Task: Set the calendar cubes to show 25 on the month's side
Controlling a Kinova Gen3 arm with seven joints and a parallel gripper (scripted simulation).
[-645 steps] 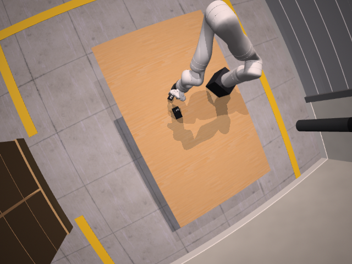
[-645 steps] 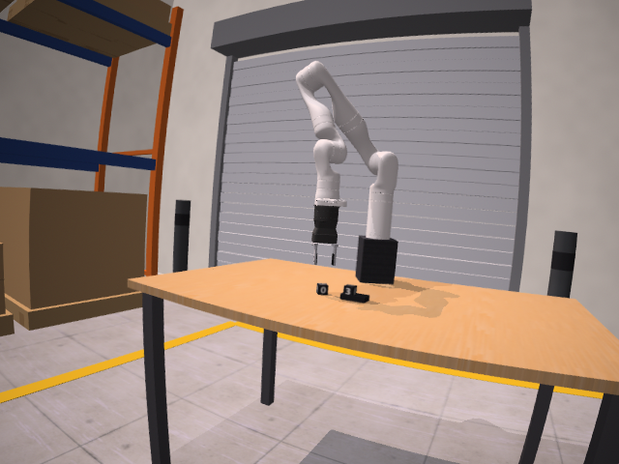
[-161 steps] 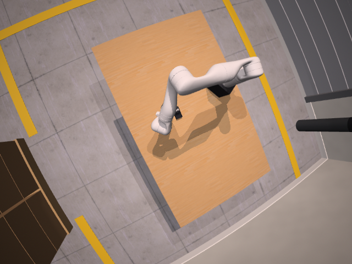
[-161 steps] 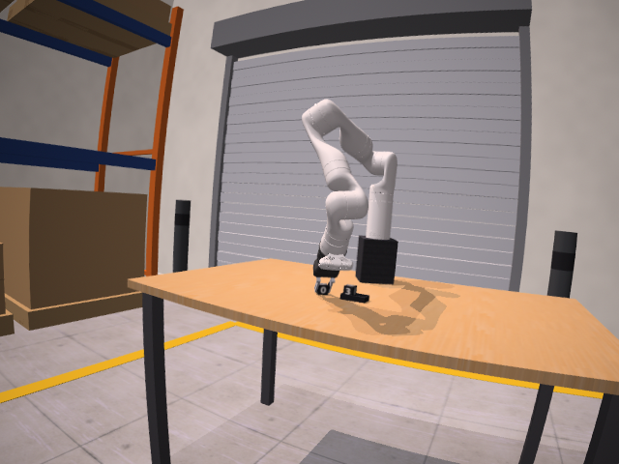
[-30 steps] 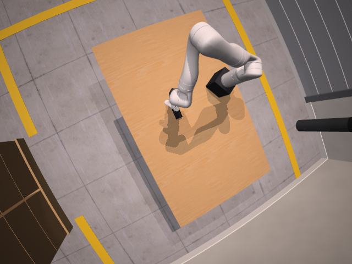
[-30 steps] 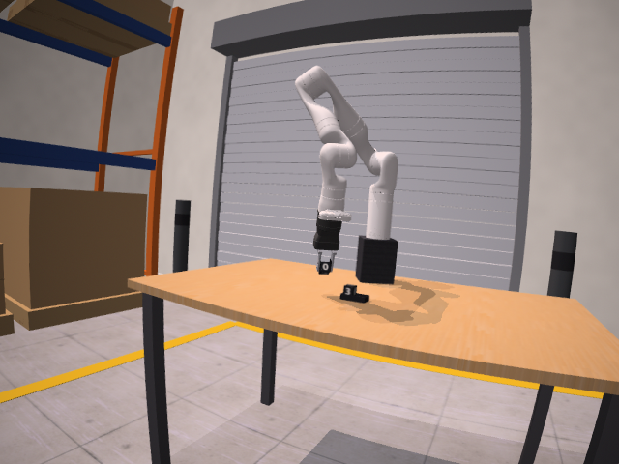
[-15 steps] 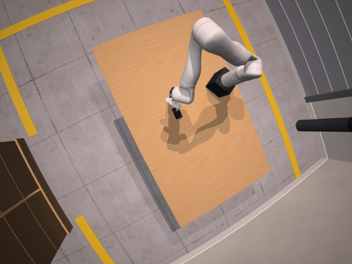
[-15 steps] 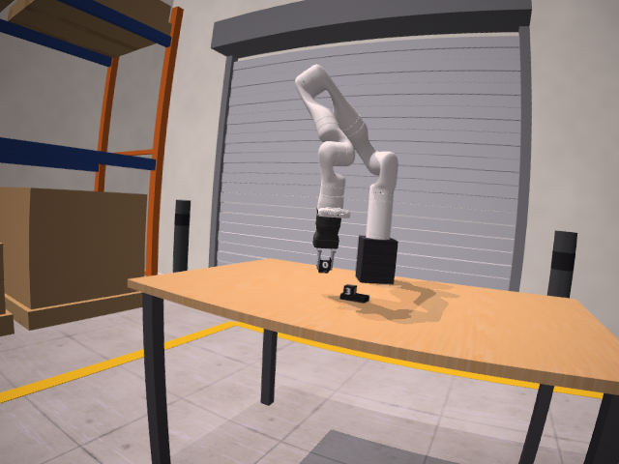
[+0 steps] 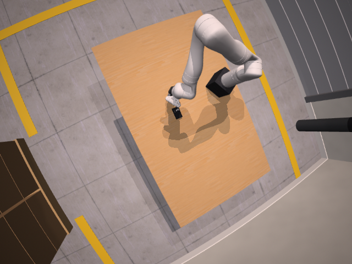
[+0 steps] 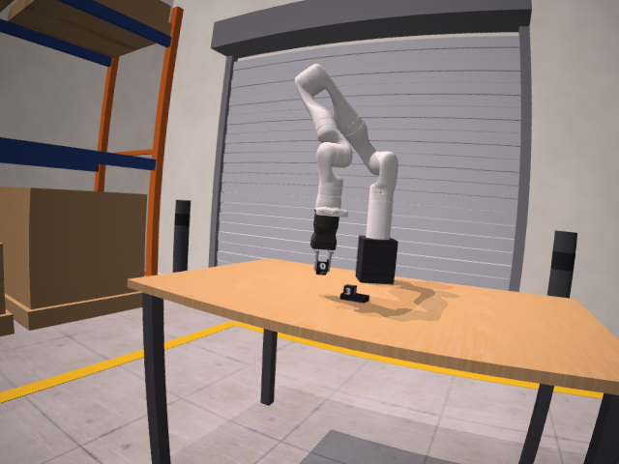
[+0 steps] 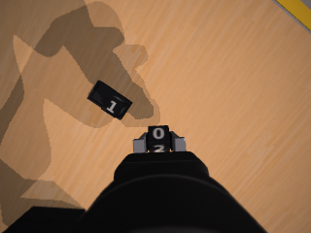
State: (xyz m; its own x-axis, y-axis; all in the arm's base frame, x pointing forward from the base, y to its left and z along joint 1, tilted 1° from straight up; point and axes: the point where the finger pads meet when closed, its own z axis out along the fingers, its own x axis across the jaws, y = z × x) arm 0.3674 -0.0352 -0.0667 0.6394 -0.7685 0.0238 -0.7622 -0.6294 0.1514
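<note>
My gripper (image 11: 158,138) is shut on a black date cube (image 11: 158,138) and holds it in the air above the table. The cube shows 0 on the face toward the wrist camera and 2 on the face toward the gripper's palm. In the exterior view the held cube (image 10: 322,267) hangs a little above the table top and shows 0. The black tray lies flat on the table, below and to the left of the gripper. The other cube (image 11: 115,106) stands in the tray's right end with 1 on top. In the exterior view this cube (image 10: 349,289) shows 3 on its side. The tray also shows in the top view (image 9: 177,113).
The arm's black base block (image 10: 376,259) stands on the table behind the tray. The table's far edge and a yellow floor line (image 11: 293,9) show at the top right of the wrist view.
</note>
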